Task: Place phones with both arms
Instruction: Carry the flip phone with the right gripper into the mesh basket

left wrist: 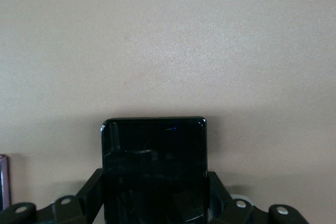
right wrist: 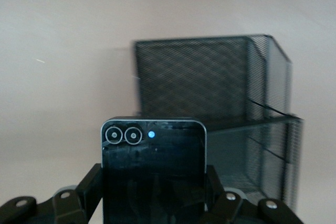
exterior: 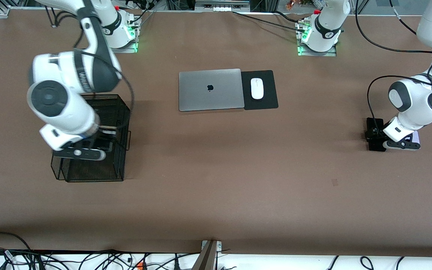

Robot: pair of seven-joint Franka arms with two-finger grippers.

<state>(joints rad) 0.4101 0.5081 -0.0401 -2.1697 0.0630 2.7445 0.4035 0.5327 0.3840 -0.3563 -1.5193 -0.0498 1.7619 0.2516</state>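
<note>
Mesh basket (exterior: 88,165) under right pincer (right wrist: 154,203) gripping folded phone (right wrist: 154,177).

Mouse (exterior: 257,88) on pad (exterior: 260,90) beside laptop (exterior: 210,89), mid-table.

A black phone (right wrist: 153,174) with two ringed lenses sits low in the right wrist view; another black phone (left wrist: 154,171) fills the left wrist view's bottom centre.
</note>
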